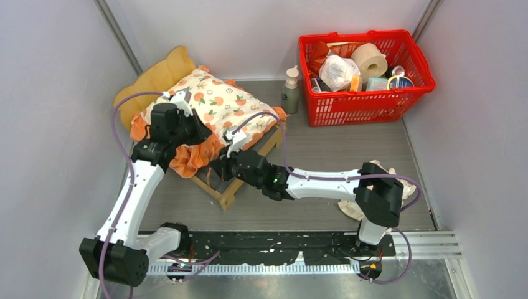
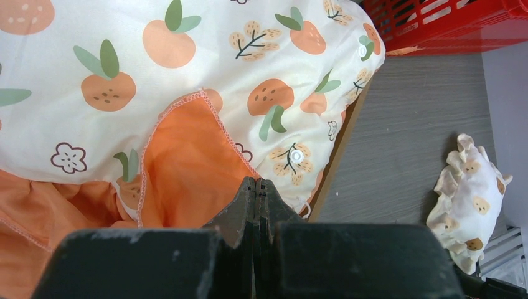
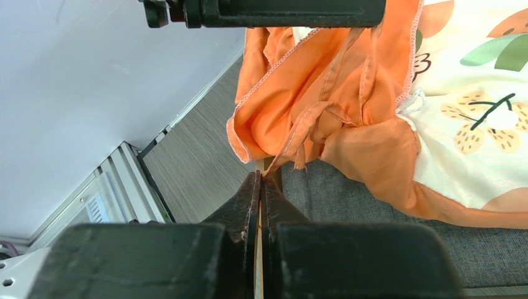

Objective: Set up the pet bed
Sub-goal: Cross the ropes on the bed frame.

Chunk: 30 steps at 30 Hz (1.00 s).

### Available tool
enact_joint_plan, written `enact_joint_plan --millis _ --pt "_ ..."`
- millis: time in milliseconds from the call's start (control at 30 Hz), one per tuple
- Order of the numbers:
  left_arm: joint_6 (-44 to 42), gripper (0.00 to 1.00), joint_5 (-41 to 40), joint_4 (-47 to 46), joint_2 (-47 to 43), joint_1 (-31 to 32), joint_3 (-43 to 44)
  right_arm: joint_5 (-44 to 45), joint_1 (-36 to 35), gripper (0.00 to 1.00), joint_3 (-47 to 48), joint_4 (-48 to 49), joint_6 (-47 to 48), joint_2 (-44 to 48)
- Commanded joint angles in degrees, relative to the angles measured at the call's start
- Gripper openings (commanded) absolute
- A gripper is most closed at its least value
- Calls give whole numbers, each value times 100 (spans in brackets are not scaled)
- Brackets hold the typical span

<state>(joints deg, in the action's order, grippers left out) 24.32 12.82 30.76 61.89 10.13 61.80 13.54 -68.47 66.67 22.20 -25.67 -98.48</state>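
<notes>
Pet bed sits on the left of the table, turned at an angle. Its wavy headboard is at the far left by the wall, and one near corner points toward the arm bases. The orange-print cushion lies askew on top, with its ruffle spilling over the near-left rail.

Left gripper is clenched on the cushion's thin orange ties and hovers over the ruffle. Right gripper is also clenched, its tips at the wooden rail beside the grey base panel, just under a dangling ruffle tie. Can't tell whether it nips anything.

Handling, my guess: the frame is stiff, light wood that will likely slide or pivot when pushed. Best hold is a side rail or corner; the thin headboard edge is riskier. The cushion is soft, floppy and a bit slick, so pinch the ruffle or a corner.

The frilled pillow lies well apart, near right. The red basket is far right.
</notes>
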Motion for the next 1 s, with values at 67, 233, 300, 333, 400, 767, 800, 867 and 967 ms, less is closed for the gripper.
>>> enact_joint_plan --millis 67,233,300,333,400,767,800,867,967 --pt "-154 0 -50 -130 65 15 283 -2 65 5 147 174 5 283" --pt "-184 0 -46 -80 78 15 290 -24 62 5 38 131 -71 267" --pt "-184 0 -43 -75 58 15 273 -14 62 5 -19 123 -112 243" --pt "-183 0 -43 -67 58 15 269 -16 62 5 -38 125 -113 238" --pt "-182 0 -26 -49 43 15 249 -10 62 5 -138 138 -124 214" --pt "-138 0 54 -9 -114 15 61 -180 36 5 -398 210 -514 117" --pt "-130 0 61 -5 -136 15 31 -201 36 5 -424 229 -533 87" --pt "-121 0 76 -9 -180 15 -36 -210 23 5 -461 269 -590 41" --pt "-121 0 121 54 -256 16 -114 -216 -3 5 -479 296 -652 -22"
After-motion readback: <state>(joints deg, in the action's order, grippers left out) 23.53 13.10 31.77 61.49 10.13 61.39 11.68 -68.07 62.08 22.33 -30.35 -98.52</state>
